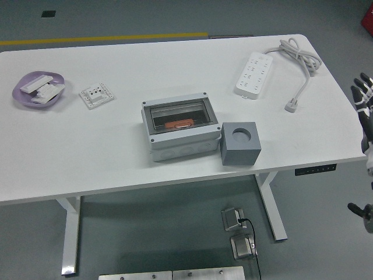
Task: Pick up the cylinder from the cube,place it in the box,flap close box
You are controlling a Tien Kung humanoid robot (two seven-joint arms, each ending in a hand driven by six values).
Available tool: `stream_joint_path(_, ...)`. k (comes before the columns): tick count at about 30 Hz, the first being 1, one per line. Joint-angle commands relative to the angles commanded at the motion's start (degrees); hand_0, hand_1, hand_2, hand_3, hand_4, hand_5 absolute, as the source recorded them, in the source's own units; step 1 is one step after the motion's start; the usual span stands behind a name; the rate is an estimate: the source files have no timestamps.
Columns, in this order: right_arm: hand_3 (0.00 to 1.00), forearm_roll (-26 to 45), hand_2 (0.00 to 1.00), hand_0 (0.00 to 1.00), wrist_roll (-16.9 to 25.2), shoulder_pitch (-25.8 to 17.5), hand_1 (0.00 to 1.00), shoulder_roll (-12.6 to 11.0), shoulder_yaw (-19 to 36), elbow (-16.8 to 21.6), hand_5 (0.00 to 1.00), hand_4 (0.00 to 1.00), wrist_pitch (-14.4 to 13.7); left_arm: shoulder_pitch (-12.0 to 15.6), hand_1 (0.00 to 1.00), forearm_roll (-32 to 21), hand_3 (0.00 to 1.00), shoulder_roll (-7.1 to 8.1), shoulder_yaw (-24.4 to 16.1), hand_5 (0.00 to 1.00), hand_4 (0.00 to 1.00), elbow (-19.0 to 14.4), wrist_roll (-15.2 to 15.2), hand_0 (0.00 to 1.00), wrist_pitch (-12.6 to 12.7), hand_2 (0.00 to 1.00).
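Nearest us: grey cube (239, 143), round socket vacant, touching the box (179, 129). We see an orange item, presumably the cylinder (178, 124), beneath its shut clear flap. Right hand (364, 105) off the table's edge, fingers spread, holding nothing. Farthest: power strip (254, 74).

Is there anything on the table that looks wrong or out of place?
Nothing is spilled or damaged. One oddity: the grey cube shows an empty round hole, and an orange object already lies inside the box.
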Motion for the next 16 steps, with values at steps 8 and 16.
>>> stream_joint_path(8,0.856,-1.7,0.854,0.948,-1.82,4.7,0.843,0.31,-1.33,-0.71,0.784,0.998,1.2,-0.76,0.544,2.98,0.612,-1.43,-3.06,0.002,0.002,0.0,0.28,0.571,0.51,0.486)
stream_joint_path(16,0.828,-0.44,0.805,0.921,-2.21,5.95,0.81,-0.04,-1.72,-1.2,0.773,0.998,1.72,-1.21,0.544,3.97,0.612,-1.63,-6.44,0.002,0.002,0.0,-0.57,0.571,0.69,0.485)
